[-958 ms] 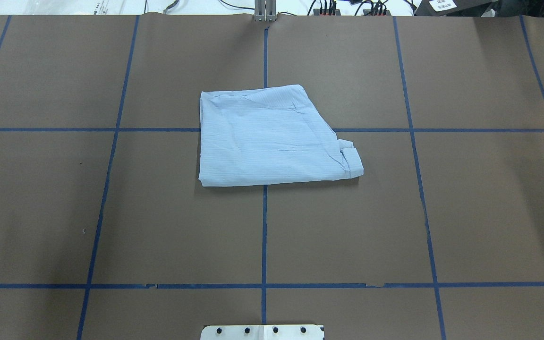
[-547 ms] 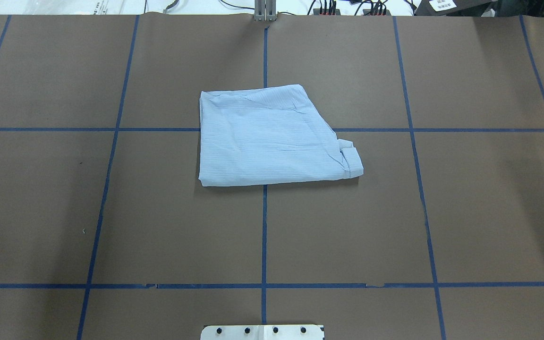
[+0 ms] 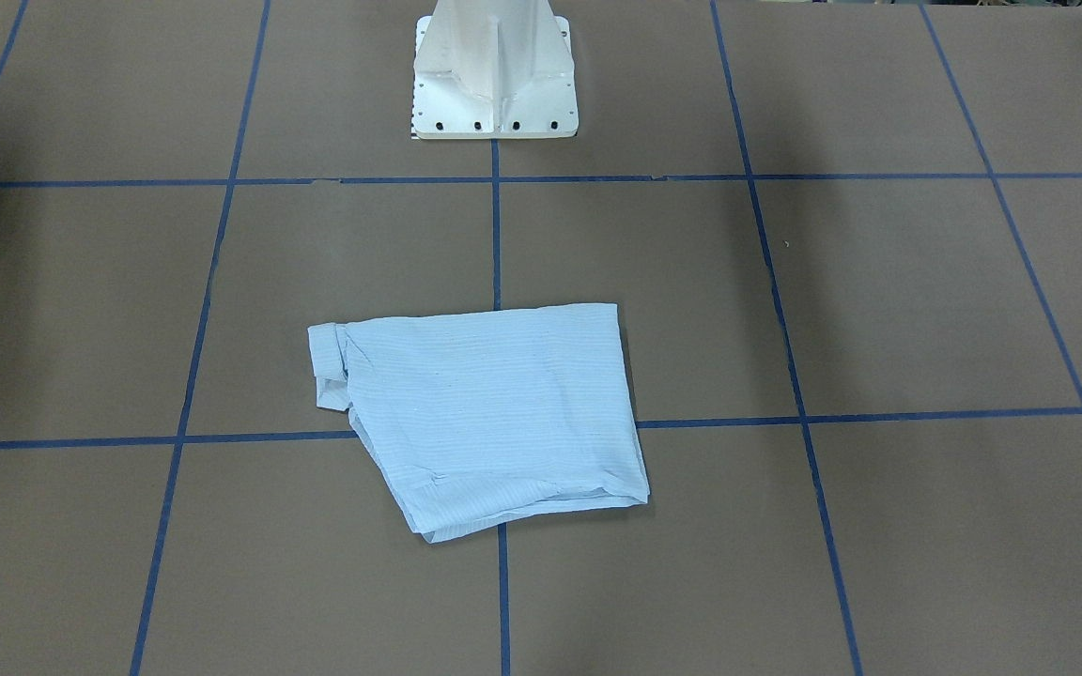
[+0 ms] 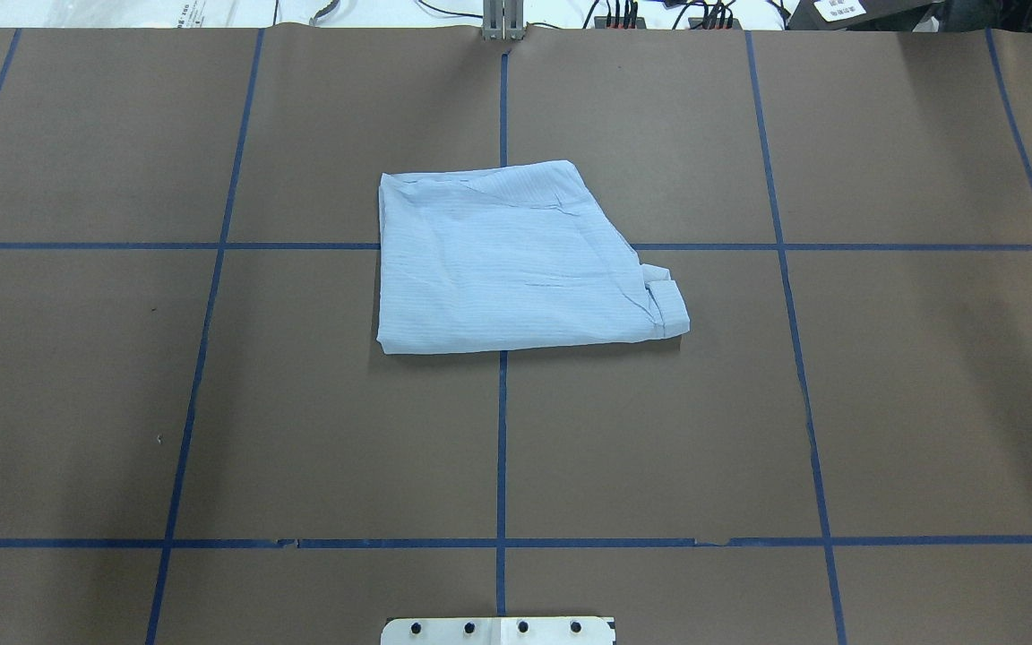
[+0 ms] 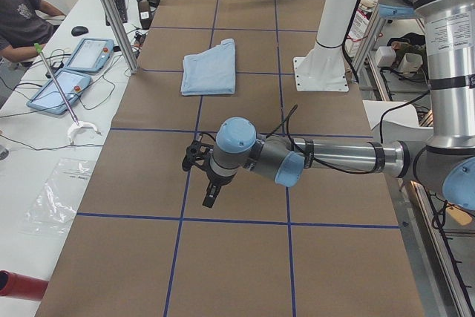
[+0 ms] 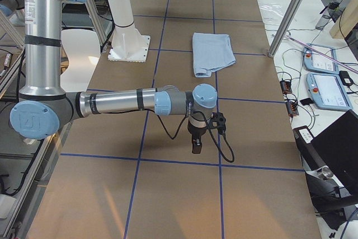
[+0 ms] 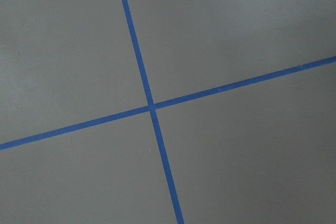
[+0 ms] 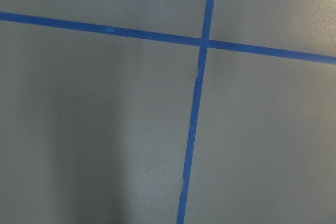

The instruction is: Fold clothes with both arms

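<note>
The light-blue striped shirt point(image 4: 516, 264) lies folded into a flat packet at the middle of the brown table, a small cuff sticking out at its right corner. It also shows in the front-facing view point(image 3: 494, 413) and in both side views point(image 5: 211, 67) point(image 6: 212, 53). Neither gripper touches it. The left gripper point(image 5: 211, 197) hangs over bare table far from the shirt, seen only in the left side view. The right gripper point(image 6: 196, 146) also hangs over bare table away from the shirt, seen in the right side view and at the top edge of the left one. I cannot tell whether either is open or shut. Both wrist views show only table and blue tape.
The white pedestal base point(image 3: 494, 103) stands at the robot's edge of the table. Blue tape lines point(image 4: 502, 448) grid the brown surface. Metal posts point(image 5: 111, 12) point(image 6: 288, 18), tablets point(image 5: 89, 53) and a seated person point(image 5: 18, 16) are at the far side.
</note>
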Controlling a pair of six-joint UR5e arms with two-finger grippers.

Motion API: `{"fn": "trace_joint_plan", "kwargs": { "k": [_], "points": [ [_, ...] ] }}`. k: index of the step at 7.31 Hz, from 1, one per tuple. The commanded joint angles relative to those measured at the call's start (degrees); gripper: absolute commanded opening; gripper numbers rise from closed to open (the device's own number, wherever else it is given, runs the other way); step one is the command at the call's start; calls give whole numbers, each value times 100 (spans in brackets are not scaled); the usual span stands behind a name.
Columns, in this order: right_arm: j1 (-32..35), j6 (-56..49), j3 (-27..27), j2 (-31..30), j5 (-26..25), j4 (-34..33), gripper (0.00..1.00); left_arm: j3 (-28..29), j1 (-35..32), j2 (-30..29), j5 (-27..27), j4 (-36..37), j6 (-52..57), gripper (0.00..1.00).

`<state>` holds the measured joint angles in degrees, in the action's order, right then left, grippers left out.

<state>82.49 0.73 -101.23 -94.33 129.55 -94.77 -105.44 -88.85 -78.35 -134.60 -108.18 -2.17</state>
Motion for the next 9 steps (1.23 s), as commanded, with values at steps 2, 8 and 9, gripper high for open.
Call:
{"fn": "trace_joint_plan", "kwargs": {
  "k": [2, 8, 9],
  "points": [
    [-5, 6, 208, 19, 43, 211, 100, -249, 8, 109, 13, 350, 67, 100],
    [4, 6, 534, 37, 571, 723, 100, -292, 17, 48, -66, 306, 32, 100],
    [4, 6, 543, 37, 571, 723, 100, -275, 17, 48, -66, 306, 41, 100]
  ]
}}
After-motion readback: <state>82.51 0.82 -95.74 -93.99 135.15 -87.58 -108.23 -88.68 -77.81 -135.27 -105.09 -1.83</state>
